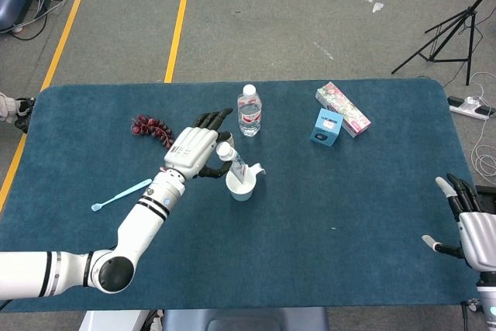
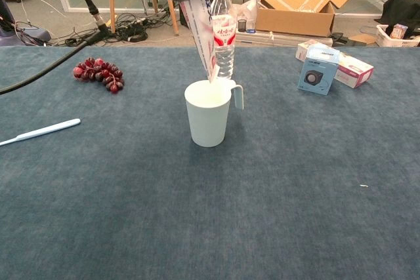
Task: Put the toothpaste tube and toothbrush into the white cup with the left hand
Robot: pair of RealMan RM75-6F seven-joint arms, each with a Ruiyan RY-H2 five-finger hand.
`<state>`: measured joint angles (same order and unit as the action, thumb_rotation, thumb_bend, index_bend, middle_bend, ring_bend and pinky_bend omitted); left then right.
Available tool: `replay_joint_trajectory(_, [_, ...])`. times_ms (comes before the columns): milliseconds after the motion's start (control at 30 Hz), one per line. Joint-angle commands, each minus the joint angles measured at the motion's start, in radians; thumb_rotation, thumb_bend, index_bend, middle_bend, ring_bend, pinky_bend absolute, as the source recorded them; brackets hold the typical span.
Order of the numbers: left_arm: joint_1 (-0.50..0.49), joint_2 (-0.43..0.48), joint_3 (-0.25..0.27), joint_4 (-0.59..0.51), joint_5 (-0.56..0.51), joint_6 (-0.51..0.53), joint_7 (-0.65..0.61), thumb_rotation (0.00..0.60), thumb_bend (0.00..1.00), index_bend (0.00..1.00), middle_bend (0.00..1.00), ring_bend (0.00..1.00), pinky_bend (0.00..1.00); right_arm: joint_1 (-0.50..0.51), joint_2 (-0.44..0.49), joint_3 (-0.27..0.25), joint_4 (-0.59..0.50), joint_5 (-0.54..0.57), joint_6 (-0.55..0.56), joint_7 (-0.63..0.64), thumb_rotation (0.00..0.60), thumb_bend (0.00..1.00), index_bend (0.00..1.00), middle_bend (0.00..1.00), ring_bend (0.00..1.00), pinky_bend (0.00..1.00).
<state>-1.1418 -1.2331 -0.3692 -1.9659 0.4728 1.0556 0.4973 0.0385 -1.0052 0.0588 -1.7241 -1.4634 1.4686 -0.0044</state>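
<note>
Left hand (image 1: 195,149) holds the toothpaste tube (image 2: 199,21) tilted, crimped end just over the rim of the white cup (image 2: 208,113) near the counter's middle. To do this well: straighten the tube, centre its tip inside the rim, lower before letting go so it doesn't tip the cup. Water bottle (image 1: 249,111) stands just behind, so keep clear. Toothbrush (image 1: 121,194) lies toward the counter's left edge, not yet picked. Right hand (image 1: 470,222) idles empty, fingers apart, off the right edge.
</note>
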Motion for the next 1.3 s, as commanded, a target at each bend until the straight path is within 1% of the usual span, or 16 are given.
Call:
replay_joint_trajectory(33, [-0.004,-0.01,0.01,0.006,0.005,0.002,0.001,0.6,0.39,0.61,0.0,0.0,0.0,0.001,0.0,0.0,0.0,0.001,-0.001,0.0,0.6,0.0,0.09,0.06,0.0,0.42])
replay_joint_trajectory(300, [-0.01,-0.036,0.043,0.037,0.009,-0.01,0.0,0.6,0.39,0.61,0.0,0.0,0.0,0.0,0.002,0.001,-0.001,0.002,0.0,0.003,0.6,0.0,0.09,0.06,0.0,0.42])
replay_joint_trajectory(700, [-0.009,-0.064,0.07,0.073,0.015,-0.027,-0.016,0.6,0.39,0.61,0.0,0.0,0.0,0.0,0.005,0.001,-0.001,0.003,-0.001,0.009,0.6,0.0,0.09,0.06,0.0,0.42])
replay_joint_trajectory(967, [-0.012,-0.092,0.078,0.111,0.008,-0.041,-0.029,0.6,0.39,0.61,0.0,0.0,0.0,-0.001,0.006,0.002,-0.001,0.003,0.001,0.013,0.6,0.0,0.09,0.06,0.0,0.42])
replay_joint_trajectory(1300, [-0.031,-0.153,0.081,0.19,-0.015,-0.067,-0.037,0.6,0.39,0.59,0.0,0.0,0.0,0.0,0.006,0.001,-0.001,0.003,-0.004,0.015,0.6,0.0,0.09,0.06,0.0,0.42])
